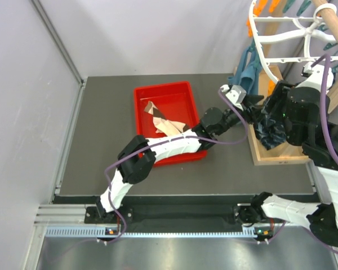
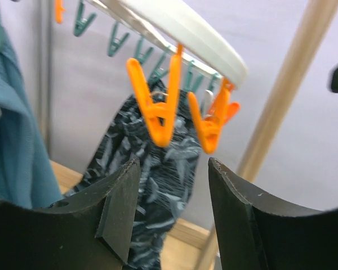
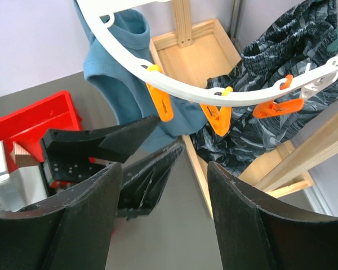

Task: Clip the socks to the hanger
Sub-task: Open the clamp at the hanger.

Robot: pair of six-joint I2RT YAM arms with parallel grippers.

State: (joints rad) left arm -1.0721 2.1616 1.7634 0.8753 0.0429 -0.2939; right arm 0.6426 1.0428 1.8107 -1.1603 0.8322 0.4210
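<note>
Both socks [image 1: 160, 120] lie crumpled in the red tray [image 1: 163, 88] toward the worktop's back edge, under the left arm and well apart from both grippers. The hanger [image 1: 281, 25] hangs over the worktop's back right corner. The left gripper [image 2: 173, 169] is up by it, jaws parted and empty, with two orange pegs [image 2: 158, 107] on the hanger's rim just above the gap. Dark patterned fabric [image 2: 158, 169] hangs behind them. The right gripper [image 3: 164, 169] is also parted and holds nothing. It faces the left gripper's fingers [image 3: 101, 143] from close by, below the rim.
</note>
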